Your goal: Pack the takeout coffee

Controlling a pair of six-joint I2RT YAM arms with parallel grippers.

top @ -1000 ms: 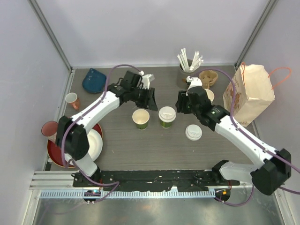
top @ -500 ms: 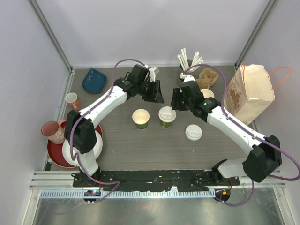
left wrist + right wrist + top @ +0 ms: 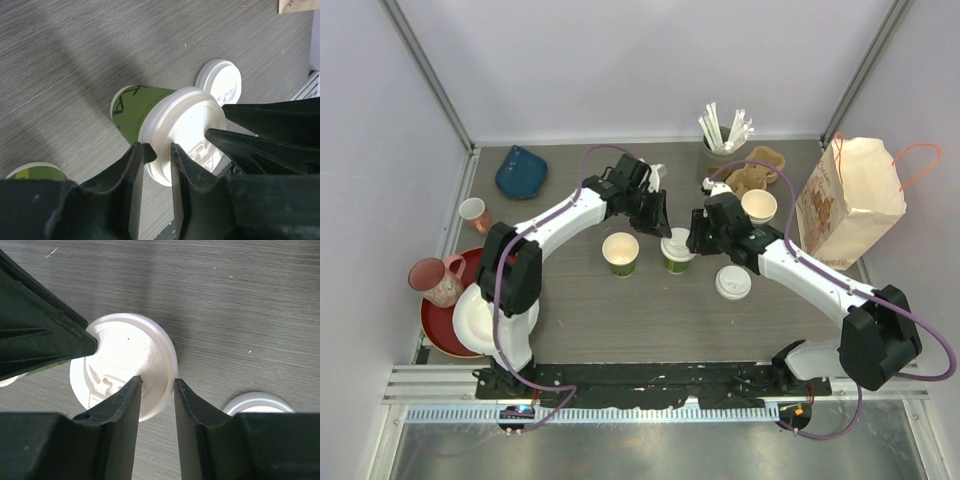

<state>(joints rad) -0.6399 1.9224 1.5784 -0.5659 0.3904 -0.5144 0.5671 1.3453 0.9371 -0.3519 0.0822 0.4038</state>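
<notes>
We see the lidded cup (image 3: 675,250) standing upright about the middle of the counter (image 3: 620,330), its white lid (image 3: 185,117) seated on the green wall. Both sets of jaws meet over it. The left jaws, at the end of the left arm (image 3: 560,215), come in from the far-left side. Their two black fingers (image 3: 132,167) stand close together with a narrow gap, and the lid's rim shows in that gap. The right jaws, on the right arm (image 3: 810,275), come in from the right. Their fingers (image 3: 120,412) stand equally close over the opposite part of the rim. For either pair, we cannot tell whether the jaws are clenched on the rim or only resting at it.

Just left of the lidded cup stands an open cup (image 3: 620,253), apart from it. A loose lid (image 3: 731,282) lies flat to the right, a little nearer the counter's near edge. The paper bag (image 3: 850,200) stands upright at the right edge, towards the far right corner, well apart from both cups. A cardboard carrier (image 3: 760,165) and a holder of stirrers (image 3: 723,135) sit along the far edge. A blue pouch (image 3: 520,170) lies in the far left corner.
</notes>
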